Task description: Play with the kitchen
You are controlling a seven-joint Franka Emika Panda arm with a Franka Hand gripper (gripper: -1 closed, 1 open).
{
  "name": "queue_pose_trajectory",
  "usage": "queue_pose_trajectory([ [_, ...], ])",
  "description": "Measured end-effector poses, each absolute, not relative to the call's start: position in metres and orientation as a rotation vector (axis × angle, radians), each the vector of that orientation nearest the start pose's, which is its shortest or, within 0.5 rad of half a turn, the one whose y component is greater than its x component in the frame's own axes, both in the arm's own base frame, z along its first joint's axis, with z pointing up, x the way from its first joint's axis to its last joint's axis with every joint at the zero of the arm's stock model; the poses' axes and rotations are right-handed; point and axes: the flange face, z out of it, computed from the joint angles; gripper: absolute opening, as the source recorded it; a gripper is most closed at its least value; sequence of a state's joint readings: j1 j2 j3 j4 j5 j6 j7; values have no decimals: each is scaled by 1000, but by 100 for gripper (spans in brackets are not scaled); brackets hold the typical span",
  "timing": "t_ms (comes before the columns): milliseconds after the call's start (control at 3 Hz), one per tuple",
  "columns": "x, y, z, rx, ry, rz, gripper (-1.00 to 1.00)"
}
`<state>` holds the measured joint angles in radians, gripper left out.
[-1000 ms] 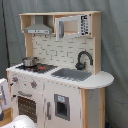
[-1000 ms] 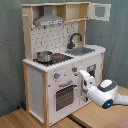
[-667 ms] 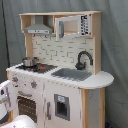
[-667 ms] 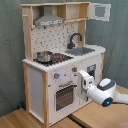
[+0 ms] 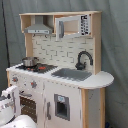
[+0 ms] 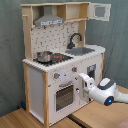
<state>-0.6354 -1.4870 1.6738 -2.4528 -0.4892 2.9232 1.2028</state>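
One toy kitchen (image 6: 60,60) is standing here. One shiny pot (image 6: 44,56) is sitting on its stove, one black faucet (image 6: 75,39) is curving over one grey sink (image 6: 82,50), and one robot arm (image 6: 102,91) is reaching in.

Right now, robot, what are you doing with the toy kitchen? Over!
Gripper at the kitchen front, beside the oven door; fingers unclear. Pot on the stove. Nothing in the way.
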Motion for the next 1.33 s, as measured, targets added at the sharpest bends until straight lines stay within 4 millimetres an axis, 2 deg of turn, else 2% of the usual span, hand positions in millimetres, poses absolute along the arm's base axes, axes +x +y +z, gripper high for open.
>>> queue_pose_trajectory([
  [333, 299, 413, 247, 1757, 742, 1575, 100],
  [667, 314, 411, 258, 1775, 773, 1588, 100],
  [1000, 322, 412, 261, 1828, 810, 1616, 100],
  [1333, 334, 404, 254, 1843, 814, 1593, 100],
])
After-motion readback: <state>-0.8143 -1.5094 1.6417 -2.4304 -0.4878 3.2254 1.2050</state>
